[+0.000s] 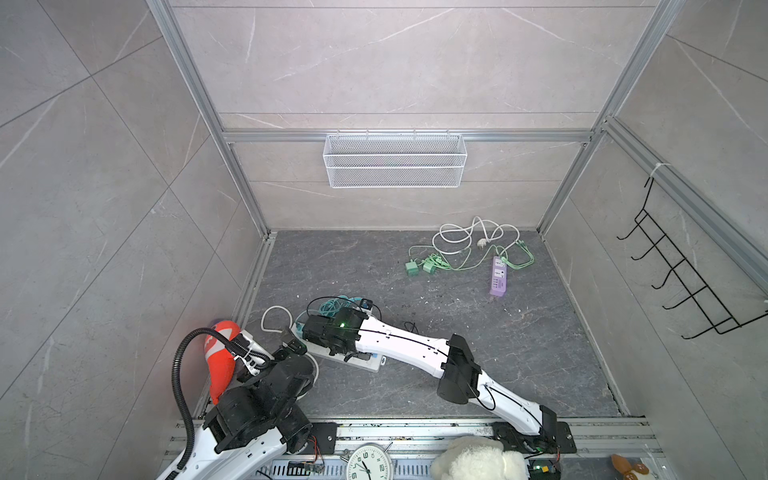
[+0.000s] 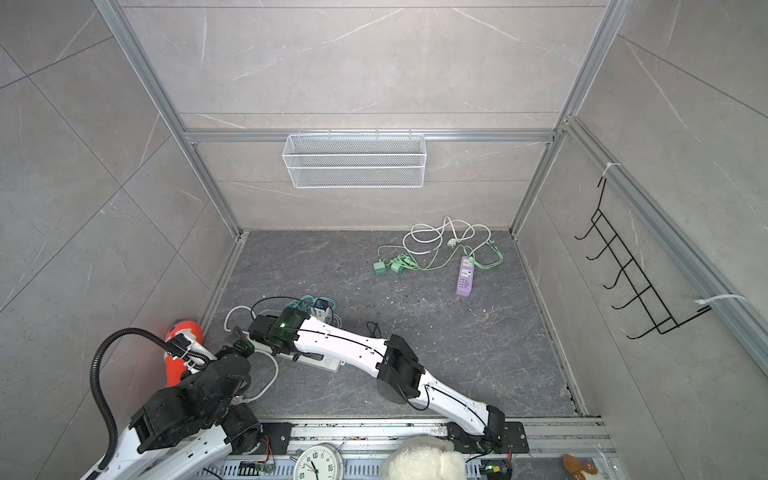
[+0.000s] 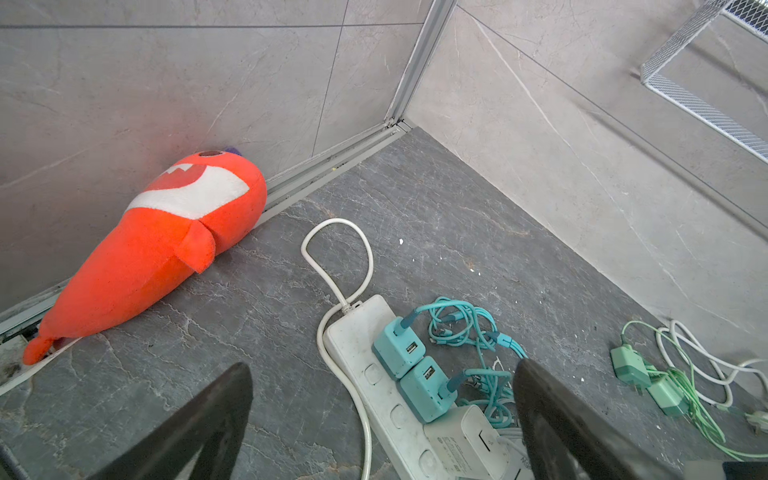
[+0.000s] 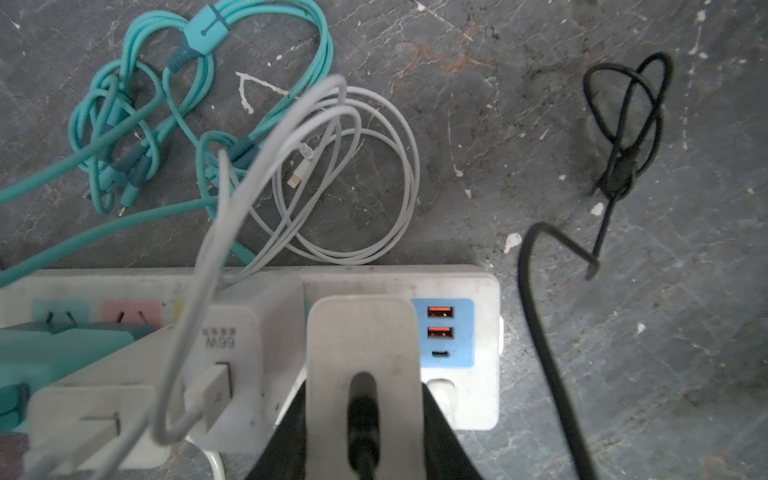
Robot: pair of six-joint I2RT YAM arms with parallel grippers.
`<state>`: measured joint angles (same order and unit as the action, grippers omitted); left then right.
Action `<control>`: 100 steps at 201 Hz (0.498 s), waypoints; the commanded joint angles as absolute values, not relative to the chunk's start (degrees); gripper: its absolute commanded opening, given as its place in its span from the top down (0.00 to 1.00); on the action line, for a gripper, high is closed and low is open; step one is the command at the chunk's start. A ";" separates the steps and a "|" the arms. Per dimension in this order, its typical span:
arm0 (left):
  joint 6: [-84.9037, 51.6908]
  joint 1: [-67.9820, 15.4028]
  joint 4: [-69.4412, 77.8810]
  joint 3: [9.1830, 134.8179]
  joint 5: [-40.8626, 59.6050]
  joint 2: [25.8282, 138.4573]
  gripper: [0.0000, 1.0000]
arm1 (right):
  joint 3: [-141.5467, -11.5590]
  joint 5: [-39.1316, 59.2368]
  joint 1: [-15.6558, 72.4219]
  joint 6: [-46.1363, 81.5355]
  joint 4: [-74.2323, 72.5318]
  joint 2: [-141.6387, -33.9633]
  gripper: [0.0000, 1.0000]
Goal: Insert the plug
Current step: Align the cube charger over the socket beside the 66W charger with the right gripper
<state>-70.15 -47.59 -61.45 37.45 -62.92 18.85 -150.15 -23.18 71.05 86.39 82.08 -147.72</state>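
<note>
insert step: R gripper clamps grey plug over white strip, seating unclear | L gripper wide, empty | next: align pins, push straight down

Right wrist view: we read "66W" on the white charger sitting in the power strip, printed upside down as shown, with smaller marks above it illegible. Both top views: clock shows hour numerals; 9 and 12 are clear.
</note>
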 commanded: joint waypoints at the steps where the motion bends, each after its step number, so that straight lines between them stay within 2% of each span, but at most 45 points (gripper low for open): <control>1: -70.83 -47.72 -61.41 36.93 -65.75 17.67 0.00 | -152.17 -24.52 70.59 86.61 83.69 -149.82 0.95; 100: -68.77 -47.72 -59.56 36.30 -65.30 17.28 0.00 | -153.31 -26.00 70.41 86.03 85.95 -151.16 0.96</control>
<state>-69.80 -47.59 -61.14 36.80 -62.94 17.65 -151.68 -24.75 70.74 86.39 83.33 -148.83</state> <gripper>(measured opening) 0.999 0.337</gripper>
